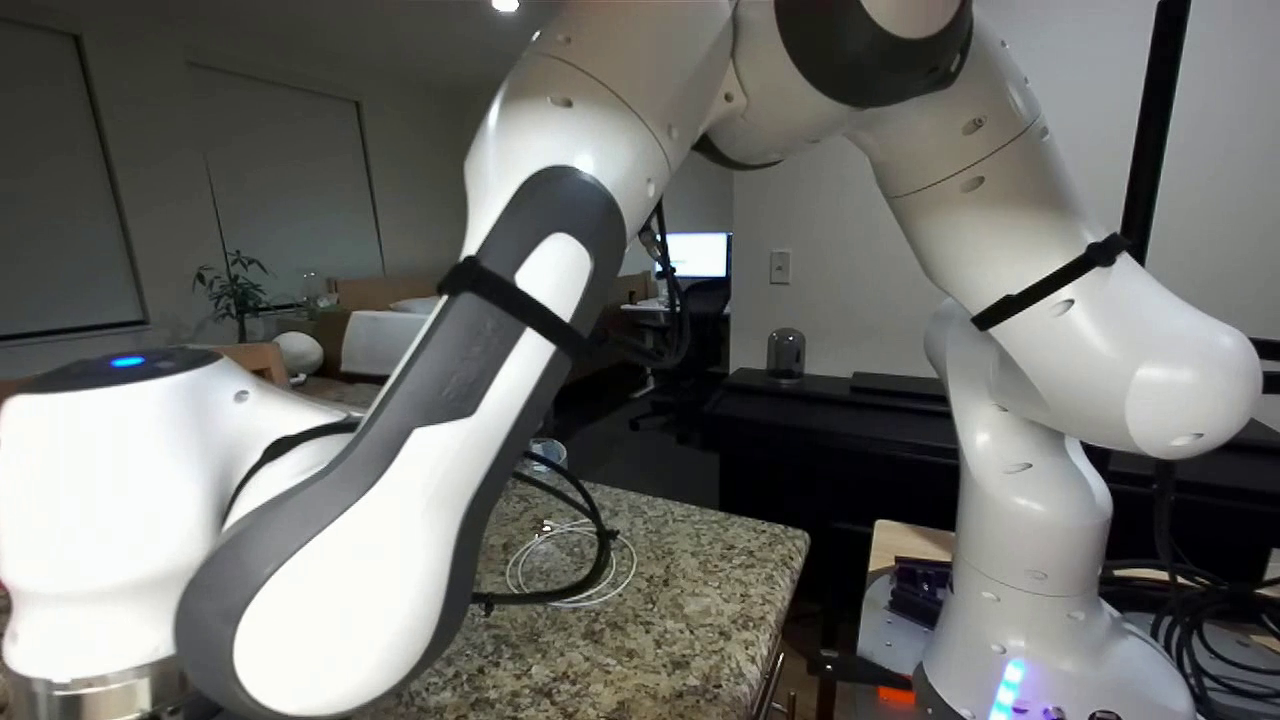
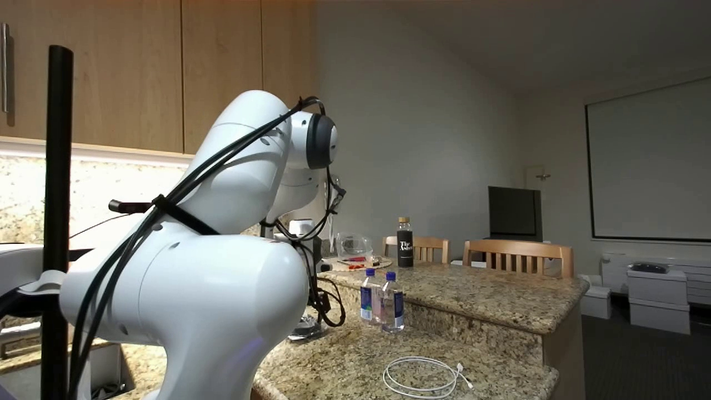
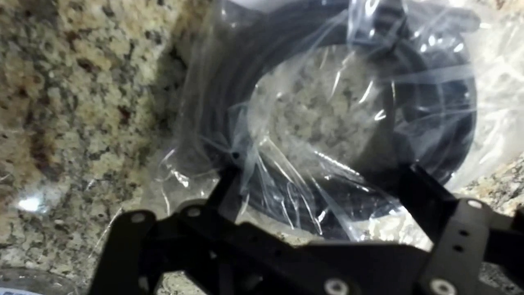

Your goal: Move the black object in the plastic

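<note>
As the black object [image 3: 452,123] lies coiled in a ring inside clear plastic [image 3: 282,164] on the speckled table [image 3: 82,123], we see the pincer [image 3: 322,167] spread wide over it, contact unclear. In an exterior view, we spot two upright blue-capped water bottles [image 2: 393,308] and a looped white cable [image 2: 414,358].

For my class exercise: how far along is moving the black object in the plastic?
Done: the open hand is placed over the black coil in clear plastic, fingers apart.
In progress: nothing appears gripped; this looks pre-grasp, though a release can't be ruled out.
Left, if pre-grasp: closing, then moving the coil, seemingly resting on the granite counter.
</note>
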Action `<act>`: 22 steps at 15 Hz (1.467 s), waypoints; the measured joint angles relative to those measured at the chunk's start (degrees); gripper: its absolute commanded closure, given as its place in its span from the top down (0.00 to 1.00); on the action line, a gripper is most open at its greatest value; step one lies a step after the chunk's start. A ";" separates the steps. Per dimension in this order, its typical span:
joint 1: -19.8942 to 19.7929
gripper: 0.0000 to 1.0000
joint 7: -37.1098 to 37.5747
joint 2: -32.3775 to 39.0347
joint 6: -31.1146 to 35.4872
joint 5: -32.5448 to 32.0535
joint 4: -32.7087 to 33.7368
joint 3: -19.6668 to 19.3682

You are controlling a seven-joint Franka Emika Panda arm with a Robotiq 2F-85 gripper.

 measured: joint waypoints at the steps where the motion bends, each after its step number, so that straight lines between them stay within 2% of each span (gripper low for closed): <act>1: 0.54 1.00 -0.05 0.06 -0.90 0.30 0.64 -0.52; 9: 3.71 1.00 -0.06 -3.49 -8.49 0.40 2.62 -3.99; 17: 3.24 1.00 -0.06 -3.05 -8.77 2.15 -0.44 -4.41; 18: 3.16 0.75 -0.06 -3.04 -8.76 2.48 -0.98 -4.42; 19: 3.08 0.73 -0.06 -3.04 -8.76 2.85 -1.42 -4.41; 22: 2.83 0.53 -0.08 -3.04 -8.76 3.50 -2.15 -4.34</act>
